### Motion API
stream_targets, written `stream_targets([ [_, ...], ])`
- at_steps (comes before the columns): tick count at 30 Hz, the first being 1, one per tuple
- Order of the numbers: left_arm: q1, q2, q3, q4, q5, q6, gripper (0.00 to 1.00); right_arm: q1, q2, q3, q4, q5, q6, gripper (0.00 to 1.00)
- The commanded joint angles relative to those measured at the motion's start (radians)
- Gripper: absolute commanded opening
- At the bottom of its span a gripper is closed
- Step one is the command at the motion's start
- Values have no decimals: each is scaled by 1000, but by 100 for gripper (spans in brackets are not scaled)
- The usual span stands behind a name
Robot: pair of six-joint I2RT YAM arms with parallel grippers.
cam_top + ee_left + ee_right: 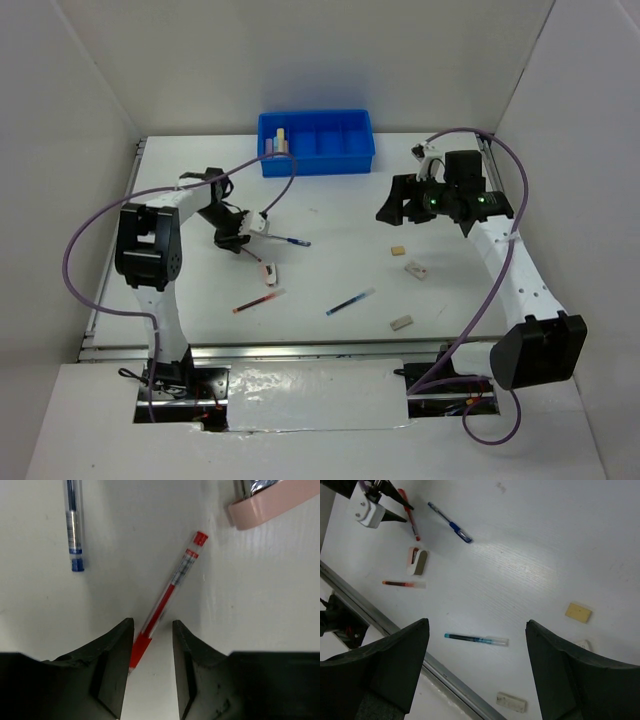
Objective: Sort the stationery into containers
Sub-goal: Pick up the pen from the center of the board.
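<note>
Where L claw [152, 630] gapes, red pen [170, 587] lies btwn.

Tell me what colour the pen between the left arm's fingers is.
Red, in a clear barrel. The pen shows best in the left wrist view.

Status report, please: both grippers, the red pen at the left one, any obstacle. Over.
Left gripper open, jaws astride red pen, not gripping yet. Right gripper open, empty. Blue pen and pink item near, not touching pen.

Left arm [163, 310], right arm [512, 268]: white links, black joint housings, one looping purple cable [68, 262] each. Left gripper [152, 624], right gripper [477, 625]: black wedge-shaped fingers [112, 672]. Green lights [434, 200] at right wrist.
</note>
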Motion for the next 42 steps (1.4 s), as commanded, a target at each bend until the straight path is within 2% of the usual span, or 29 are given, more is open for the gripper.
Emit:
stream_targets([
  [1, -6, -39, -95, 58, -45, 87, 48, 14, 9, 22, -18, -20, -18, 84],
  [4, -7, -45, -140, 106, -70, 97, 44, 17, 17, 27, -19, -20, -18, 83],
  [8, -6, -53, -190, 166, -96, 78, 28, 20, 18, 30, -22, -22, -20, 83],
  [12, 0, -88, -238, 294, -123, 51, 18, 28, 13, 21, -21, -31, -20, 82],
  [18, 34, -249, -281, 468, -21, 37, 5, 35, -10, -8, 9, -125, 20, 81],
  [22, 14, -444, -330, 578, 86, 67, 0, 37, 0, -25, 36, -252, 48, 78],
  [26, -84, -586, -356, 502, 126, 147, 0, 48, 30, -19, 53, -336, 75, 68],
  [30, -212, -732, -405, 428, 142, 218, 0, 69, 69, -13, 74, -418, 95, 66],
  [33, -312, -793, -422, 397, 142, 203, 0, 101, 104, 4, 91, -476, 121, 69],
  [36, -404, -838, -437, 440, 127, 155, 0, 153, 144, 24, 110, -471, 146, 69],
  [42, -516, -837, -377, 440, 102, 92, 0, 274, 272, 100, 70, -476, 138, 69],
])
